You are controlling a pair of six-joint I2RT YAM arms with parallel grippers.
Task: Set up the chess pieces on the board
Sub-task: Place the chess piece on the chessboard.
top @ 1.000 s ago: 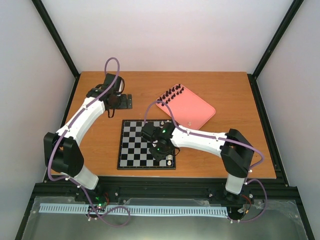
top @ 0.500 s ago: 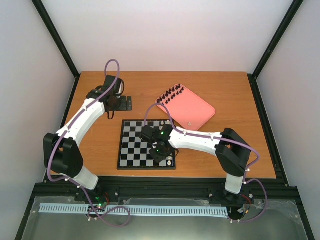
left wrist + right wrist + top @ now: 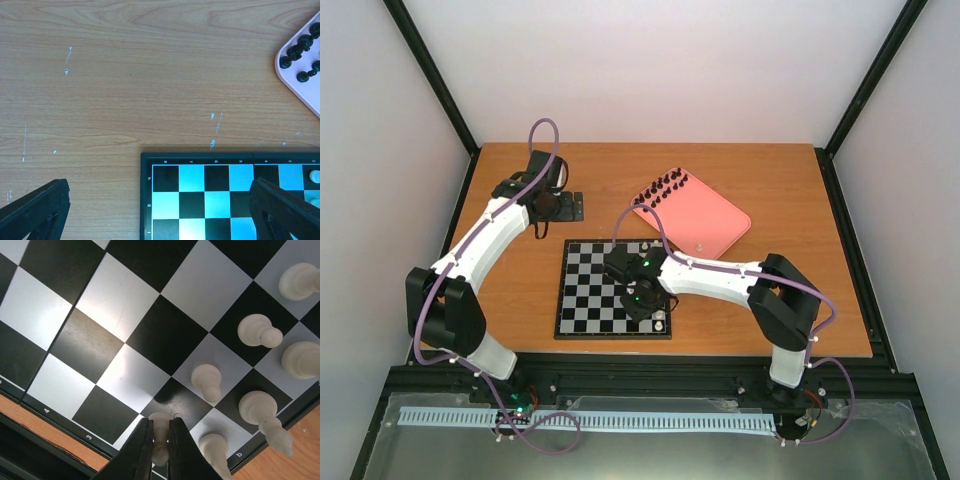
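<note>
My right gripper (image 3: 160, 427) is shut on a cream-white chess piece (image 3: 161, 447), held just over the board (image 3: 165, 335) near its edge row. Several other white pieces stand close by, such as one (image 3: 206, 380) on a light square and one (image 3: 257, 331) further out. In the top view the right gripper (image 3: 638, 297) hovers over the board's (image 3: 585, 300) near right part. The black pieces (image 3: 663, 187) stand in rows on the pink tray (image 3: 710, 215). My left gripper (image 3: 159, 205) is open and holds nothing, above the table by the board's corner (image 3: 150, 165).
The left gripper's small black fingers are above the wooden table. The pink tray's corner (image 3: 305, 85) with black pieces (image 3: 300, 50) shows in the left wrist view. Black frame posts rise at the table's back corners.
The right arm's elbow has swung slightly left while its gripper stays over the board's near right part, still holding the white piece. The left arm has barely moved.
</note>
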